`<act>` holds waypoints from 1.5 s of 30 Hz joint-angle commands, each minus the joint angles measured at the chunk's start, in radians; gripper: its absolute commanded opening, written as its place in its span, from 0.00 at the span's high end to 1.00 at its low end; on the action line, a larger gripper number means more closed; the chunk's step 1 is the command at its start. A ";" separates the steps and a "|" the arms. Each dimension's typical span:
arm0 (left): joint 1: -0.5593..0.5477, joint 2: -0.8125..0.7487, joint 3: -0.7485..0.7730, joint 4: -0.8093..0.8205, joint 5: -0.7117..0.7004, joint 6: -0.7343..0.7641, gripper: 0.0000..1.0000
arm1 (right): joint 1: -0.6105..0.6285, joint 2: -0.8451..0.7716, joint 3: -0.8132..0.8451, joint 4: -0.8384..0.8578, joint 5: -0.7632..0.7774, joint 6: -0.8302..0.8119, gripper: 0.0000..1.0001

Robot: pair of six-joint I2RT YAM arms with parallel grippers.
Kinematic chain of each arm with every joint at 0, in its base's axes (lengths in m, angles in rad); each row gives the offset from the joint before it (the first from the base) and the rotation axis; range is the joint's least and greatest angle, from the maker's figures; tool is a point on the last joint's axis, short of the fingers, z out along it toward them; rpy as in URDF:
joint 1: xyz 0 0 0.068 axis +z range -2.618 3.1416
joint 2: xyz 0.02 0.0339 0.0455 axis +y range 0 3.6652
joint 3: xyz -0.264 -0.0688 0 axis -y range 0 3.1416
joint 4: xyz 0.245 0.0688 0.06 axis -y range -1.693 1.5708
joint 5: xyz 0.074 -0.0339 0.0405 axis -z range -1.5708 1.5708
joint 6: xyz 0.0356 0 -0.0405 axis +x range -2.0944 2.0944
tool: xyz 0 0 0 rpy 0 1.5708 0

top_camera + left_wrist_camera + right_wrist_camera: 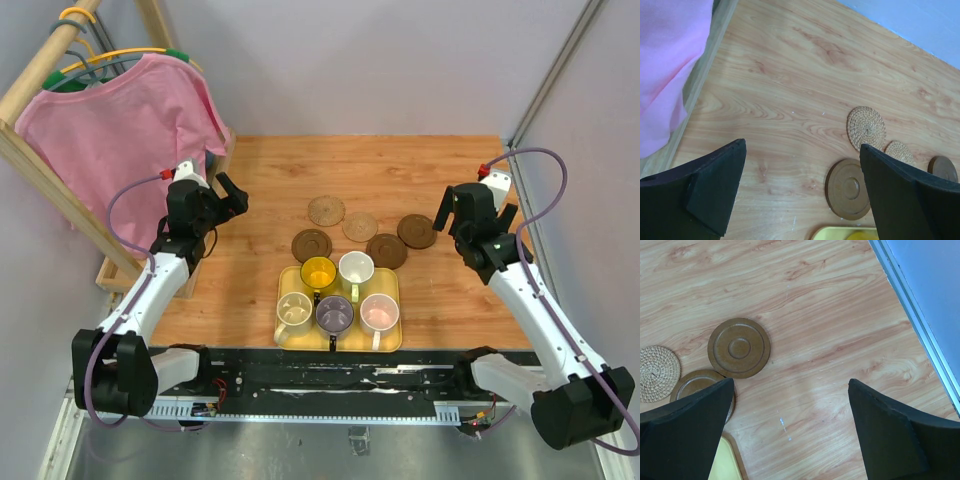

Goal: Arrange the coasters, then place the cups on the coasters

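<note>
Five coasters lie in a loose cluster mid-table: two tan woven ones (326, 211) (360, 226) and three dark brown ones (311, 244) (386, 250) (417, 231). Just in front, the yellow tray (394, 292) holds five cups: yellow (319, 273), white (356, 268), cream (294, 312), purple-grey (334, 314) and pink (380, 313). My left gripper (224, 192) (802, 145) hovers open above bare wood left of the cluster, with a dark brown coaster (847, 188) by its right finger. My right gripper (474, 222) (791, 383) hovers open, right of a dark brown coaster (739, 347). Neither holds anything.
A pink shirt (120, 130) hangs on a wooden rack (40, 165) at the table's left edge, close to the left arm. Grey walls enclose the back and the right side (920, 295). The tray's corner (725, 460) shows under the right gripper's left finger.
</note>
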 commanded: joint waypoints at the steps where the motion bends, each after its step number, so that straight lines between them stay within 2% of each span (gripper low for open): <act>1: -0.005 -0.005 0.031 0.000 -0.006 0.015 0.00 | 0.011 -0.027 0.010 -0.011 0.041 0.001 0.02; 18: -0.005 0.007 0.031 0.005 -0.006 0.009 0.00 | 0.011 0.012 0.022 -0.045 0.068 0.041 0.02; 29: -0.005 0.008 0.032 0.001 -0.006 0.020 0.00 | 0.012 0.156 0.195 -0.290 0.073 0.117 0.02; 39: -0.005 0.004 0.031 -0.004 -0.006 0.026 0.00 | 0.011 0.083 0.113 -0.184 0.137 0.076 0.02; 45: -0.040 0.041 0.039 0.039 0.047 0.049 0.00 | 0.011 0.055 0.079 -0.124 0.036 -0.046 0.02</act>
